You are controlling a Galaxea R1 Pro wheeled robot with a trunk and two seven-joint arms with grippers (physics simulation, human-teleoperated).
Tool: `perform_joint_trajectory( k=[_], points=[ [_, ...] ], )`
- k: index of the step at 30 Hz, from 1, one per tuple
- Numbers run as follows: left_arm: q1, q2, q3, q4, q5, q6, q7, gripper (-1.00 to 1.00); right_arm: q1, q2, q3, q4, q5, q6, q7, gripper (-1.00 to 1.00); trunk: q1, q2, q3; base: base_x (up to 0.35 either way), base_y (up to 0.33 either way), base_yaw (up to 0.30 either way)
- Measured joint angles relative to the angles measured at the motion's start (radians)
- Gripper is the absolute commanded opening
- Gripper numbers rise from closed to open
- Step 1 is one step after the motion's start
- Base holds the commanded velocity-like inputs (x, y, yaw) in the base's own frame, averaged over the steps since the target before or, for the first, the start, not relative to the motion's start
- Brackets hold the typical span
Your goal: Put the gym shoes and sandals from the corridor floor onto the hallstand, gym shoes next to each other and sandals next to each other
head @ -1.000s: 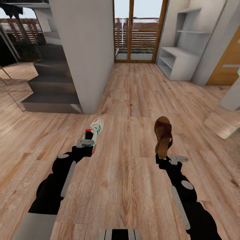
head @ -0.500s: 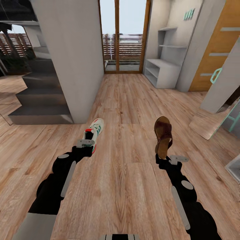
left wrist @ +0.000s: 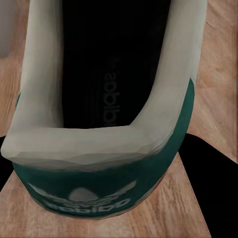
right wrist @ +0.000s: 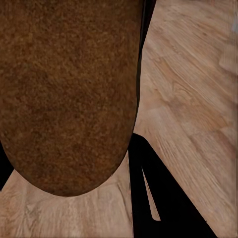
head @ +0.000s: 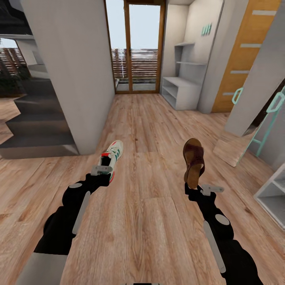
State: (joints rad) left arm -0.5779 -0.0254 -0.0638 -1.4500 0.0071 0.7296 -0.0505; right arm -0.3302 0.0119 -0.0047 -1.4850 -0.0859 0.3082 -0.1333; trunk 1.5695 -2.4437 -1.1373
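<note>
My left gripper (head: pixel 103 174) is shut on the heel of a white gym shoe (head: pixel 112 153) with green stripes, held above the corridor floor (head: pixel 146 221). In the left wrist view the shoe's green heel tab (left wrist: pixel 99 168) sits close to the camera. My right gripper (head: pixel 194 187) is shut on the heel end of a brown sandal (head: pixel 194 158), toe pointing away. The sandal's brown footbed (right wrist: pixel 69 89) shows close up in the right wrist view. The pale grey hallstand (head: pixel 181 92) stands far ahead on the corridor's right side. The other shoe and sandal are out of view.
A grey pillar wall (head: pixel 67 71) with dark stairs (head: pixel 35 130) behind it stands on the left. A glass door (head: pixel 132 47) closes the corridor's far end. An orange door (head: pixel 241 55), a slanted grey panel (head: pixel 257 91) and a white shelf unit (head: pixel 273 194) line the right side.
The whole picture has shifted: the camera has moved, so the hallstand and door now sit further left and a white shelf unit enters at right. Both grippers hold their shoes as before.
</note>
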Motion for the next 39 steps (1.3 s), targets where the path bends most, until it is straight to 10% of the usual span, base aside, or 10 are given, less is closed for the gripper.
perform_joint_trajectory(
  k=[39],
  points=[
    [0.0, -0.002, 0.0, 0.053, 0.003, -0.015, -0.003, -1.0, 0.0, 0.0, 0.004, 0.001, 0.001, 0.0, 0.0, -1.0, 0.0, 0.0, 0.032, 0.215, 0.0, -0.051]
  ],
)
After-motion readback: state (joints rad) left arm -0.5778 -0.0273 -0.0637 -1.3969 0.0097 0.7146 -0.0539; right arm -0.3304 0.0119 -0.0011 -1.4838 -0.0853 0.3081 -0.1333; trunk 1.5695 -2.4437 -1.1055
